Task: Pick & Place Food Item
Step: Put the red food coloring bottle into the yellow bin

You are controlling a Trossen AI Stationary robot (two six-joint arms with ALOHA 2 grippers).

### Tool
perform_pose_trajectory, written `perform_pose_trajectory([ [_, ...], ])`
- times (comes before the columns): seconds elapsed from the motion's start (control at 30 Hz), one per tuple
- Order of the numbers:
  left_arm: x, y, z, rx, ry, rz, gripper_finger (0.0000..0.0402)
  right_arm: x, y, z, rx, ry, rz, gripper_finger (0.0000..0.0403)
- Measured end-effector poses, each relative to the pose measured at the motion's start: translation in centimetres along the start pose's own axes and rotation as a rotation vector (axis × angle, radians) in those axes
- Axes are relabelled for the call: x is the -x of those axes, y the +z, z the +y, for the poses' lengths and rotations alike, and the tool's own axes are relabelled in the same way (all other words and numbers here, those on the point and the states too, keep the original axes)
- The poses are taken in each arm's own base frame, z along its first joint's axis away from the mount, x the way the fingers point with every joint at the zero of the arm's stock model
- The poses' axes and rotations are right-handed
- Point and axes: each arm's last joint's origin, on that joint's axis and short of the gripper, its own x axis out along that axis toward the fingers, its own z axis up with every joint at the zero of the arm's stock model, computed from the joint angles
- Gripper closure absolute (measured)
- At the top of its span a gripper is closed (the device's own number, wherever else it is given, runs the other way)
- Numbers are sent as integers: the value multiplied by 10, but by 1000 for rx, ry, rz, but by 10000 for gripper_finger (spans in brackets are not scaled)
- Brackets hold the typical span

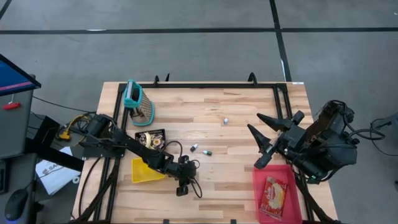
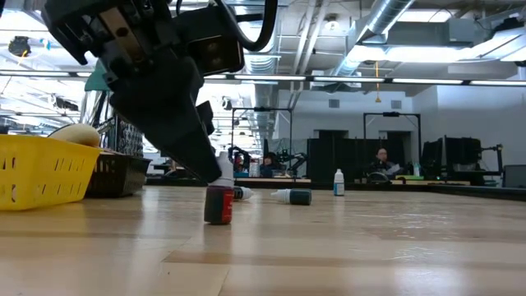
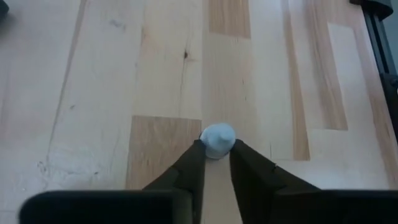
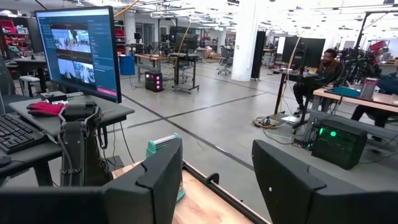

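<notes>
**A:** What sits around your left gripper (image 1: 182,188)?

**B:** You have it low near the table's (image 1: 236,118) front edge, left of centre, its fingers (image 3: 186,171) pinching a small bottle (image 2: 219,201) with a pale cap. Just behind it along the left edge stand a yellow basket (image 1: 144,171) and a dark tray (image 1: 151,137); a teal-handled grater (image 1: 139,102) lies near the far left corner. Two more small bottles (image 1: 200,150) lie toppled mid-table and a third one (image 1: 226,120) stands farther back. Nothing stands between your gripper and these.

**A:** And the food item?

**B:** A packet of food (image 1: 274,193) lies in the red tray (image 1: 261,177) at the front right corner. Its print is too small for you to read. Your right gripper (image 1: 261,138) hangs above the table by the right edge, just behind that tray, fingers spread and empty.

**A:** What does each view give you alone?

**B:** The low view shows the held bottle upright, its dark and red body touching the wood. The left wrist view shows only its cap (image 3: 217,139) between the fingers. The right wrist view looks off into the room: a monitor (image 4: 78,53) on a desk, and a seated person (image 4: 320,71) far back.
</notes>
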Motion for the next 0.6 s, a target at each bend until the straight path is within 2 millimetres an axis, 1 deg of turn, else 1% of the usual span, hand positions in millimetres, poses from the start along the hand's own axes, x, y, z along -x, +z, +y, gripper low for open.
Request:
perform_pose_trajectory([
  [0.2, 0, 1, 0, 6, -3, -8, 394, 0, 0, 0, -1, -1, 0, 216],
  [0.27, 0, 1, 1, 25, -1, -9, 398, 0, 0, 0, -1, -1, 0, 216],
  [0.37, 0, 3, 1, 31, 4, -25, 392, 0, 0, 0, -2, 0, 0, 216],
  [0.47, 0, 6, -1, 12, -13, -61, 377, 0, 0, 0, -2, 0, 0, 216],
  [0.6, 1, 13, -4, -51, -43, -129, 332, 0, 0, 0, -2, 0, 0, 216],
])
